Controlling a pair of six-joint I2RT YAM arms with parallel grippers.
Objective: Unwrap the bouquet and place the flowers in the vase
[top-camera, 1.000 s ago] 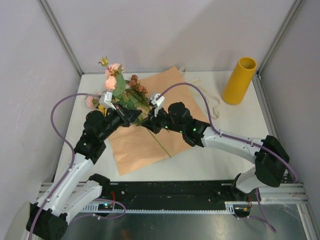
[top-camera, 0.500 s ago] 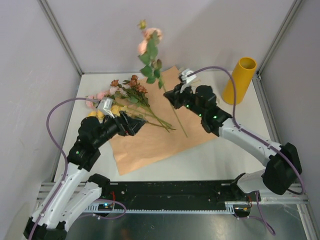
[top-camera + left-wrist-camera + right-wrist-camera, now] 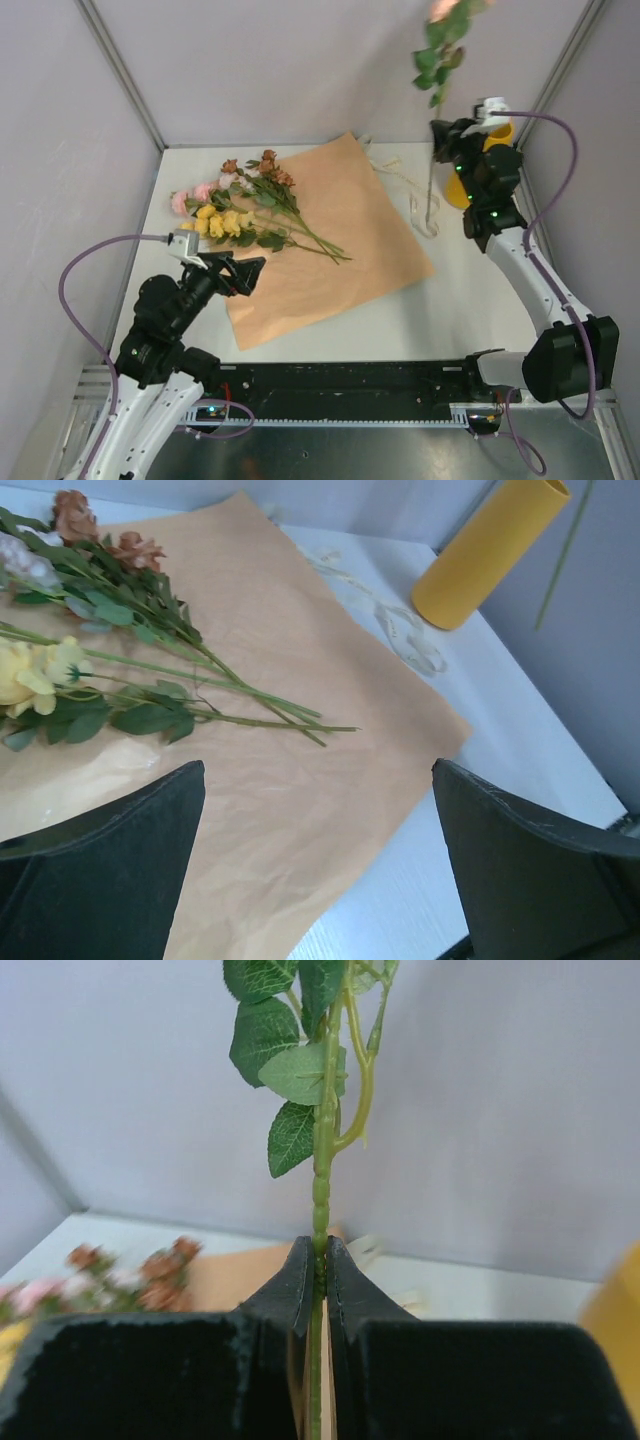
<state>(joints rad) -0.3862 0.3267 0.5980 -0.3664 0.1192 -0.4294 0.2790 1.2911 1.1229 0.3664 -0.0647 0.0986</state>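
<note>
While the right tool (image 3: 447, 140) is clenched on the thin green stem of a single flower (image 3: 436, 55), that stem stands upright. Its leaves and a pink bloom rise above the tool to the top edge of the overhead view, and its bare lower end hangs below the tool toward the bench (image 3: 470, 300). In the right wrist view the two fingers (image 3: 298, 1285) meet tight on the stem, with leaves just above them. The yellow vase (image 3: 457, 190) stands right beside and partly behind this tool, and the hanging stem is next to it, not inside. The left tool (image 3: 236, 274) is released, its jaws spread wide with nothing between them, and it hovers well above the left edge of the flat brown paper (image 3: 340, 230). Ahead of this tool the other flowers (image 3: 240, 205) lie loose on the paper, pink, yellow and rust blooms off to its left and stems running to its right. Farther ahead and to its right, a cream ribbon (image 3: 408, 190) lies on the bench between the paper's edge and the vase.
</note>
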